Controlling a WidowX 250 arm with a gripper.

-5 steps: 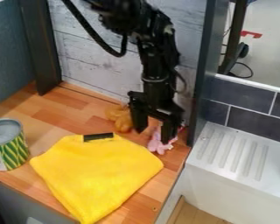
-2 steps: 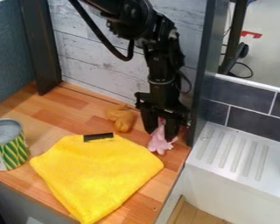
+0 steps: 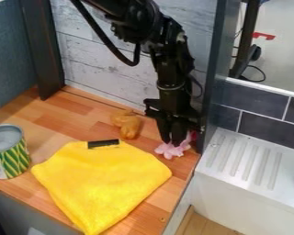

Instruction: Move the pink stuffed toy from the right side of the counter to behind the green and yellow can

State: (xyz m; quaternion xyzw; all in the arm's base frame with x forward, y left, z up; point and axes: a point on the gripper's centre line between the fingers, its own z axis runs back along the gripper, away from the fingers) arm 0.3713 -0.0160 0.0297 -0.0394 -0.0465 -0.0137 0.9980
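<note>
The black robot gripper (image 3: 172, 143) points down, its jaws narrow and seemingly closed on the crumpled pink soft toy (image 3: 169, 150), which spreads from near left to far right beneath them on the wooden surface (image 3: 70, 114), beyond the yellow cloth's (image 3: 106, 179) right corner.

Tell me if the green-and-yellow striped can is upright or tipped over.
Upright. The can stands on the wooden counter, its round grey top facing up and its striped side below.
</note>
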